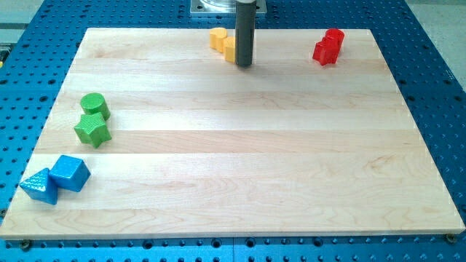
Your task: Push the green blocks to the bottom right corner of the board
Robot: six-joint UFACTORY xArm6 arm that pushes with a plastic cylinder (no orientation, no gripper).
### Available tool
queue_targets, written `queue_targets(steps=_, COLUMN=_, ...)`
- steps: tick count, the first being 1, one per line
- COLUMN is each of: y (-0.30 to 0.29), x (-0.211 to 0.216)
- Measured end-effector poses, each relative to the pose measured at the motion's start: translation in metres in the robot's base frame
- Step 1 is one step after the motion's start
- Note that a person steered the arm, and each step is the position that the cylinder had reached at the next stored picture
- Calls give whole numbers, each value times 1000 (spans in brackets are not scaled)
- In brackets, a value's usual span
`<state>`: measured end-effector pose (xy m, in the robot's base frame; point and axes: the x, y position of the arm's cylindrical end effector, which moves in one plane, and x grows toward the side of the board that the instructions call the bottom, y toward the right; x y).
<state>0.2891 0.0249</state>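
- Blue triangle (pixel 39 185) and blue cube (pixel 70 172) sit touching at the table's (pixel 240 196) bottom-left corner, out of the task's way.
- Green cylinder (pixel 95 105) and green star (pixel 92 130) lie just above them near the left edge, the star right below the cylinder and touching or nearly so. Both are far from the bottom-right corner, so the task looks unstarted.
- Being paired, they could likely be swept together, but a push from the upper left is needed to drive them down and rightward.
- Yellow blocks (pixel 222 42), shapes unclear, huddle at the top edge, partly hidden behind the rod.
- My tip (pixel 243 65) rests at top centre, just right of the yellows, well apart from the greens. There is no pincer here, only a bare rod, holding nothing.
- Red blocks (pixel 328 46) stand at the top right, clear of the likely path.
- The bottom-right corner holds no block.
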Motion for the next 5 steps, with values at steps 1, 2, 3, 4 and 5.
queue_targets(steps=1, y=-5, x=49)
queue_targets(steps=2, y=-10, x=59)
queue_targets(steps=3, y=-10, x=73)
queue_targets(steps=4, y=-19, x=67)
queue_targets(steps=5, y=-55, x=60)
